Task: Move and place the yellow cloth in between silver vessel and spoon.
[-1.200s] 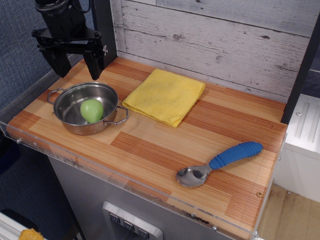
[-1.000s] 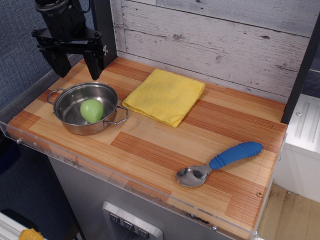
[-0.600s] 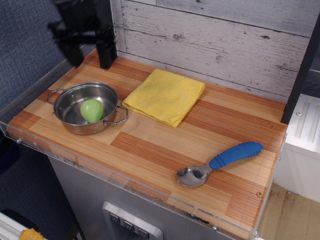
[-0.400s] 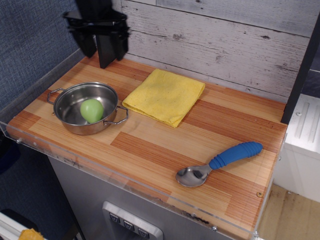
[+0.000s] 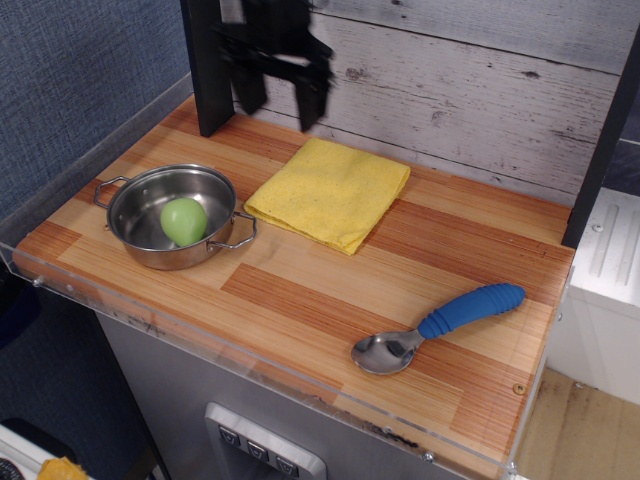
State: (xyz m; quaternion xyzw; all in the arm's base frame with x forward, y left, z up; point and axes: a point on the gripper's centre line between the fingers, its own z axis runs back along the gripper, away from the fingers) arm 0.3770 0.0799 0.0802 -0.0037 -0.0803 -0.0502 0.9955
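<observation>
Near the table's (image 5: 300, 300) front right corner lies the spoon (image 5: 440, 325). At the left edge sits the silver vessel (image 5: 170, 215), holding a green ball (image 5: 183, 220). The yellow cloth (image 5: 330, 192) lies flat near the back edge. Above it, blurred, the gripper (image 5: 280, 100) hangs with fingers (image 5: 310, 100) spread, empty.

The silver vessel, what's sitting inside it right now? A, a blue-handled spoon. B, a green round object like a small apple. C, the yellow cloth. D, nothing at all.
B: a green round object rests inside the silver vessel, while the spoon lies apart near the front right of the table and the yellow cloth lies flat beside the vessel.
</observation>
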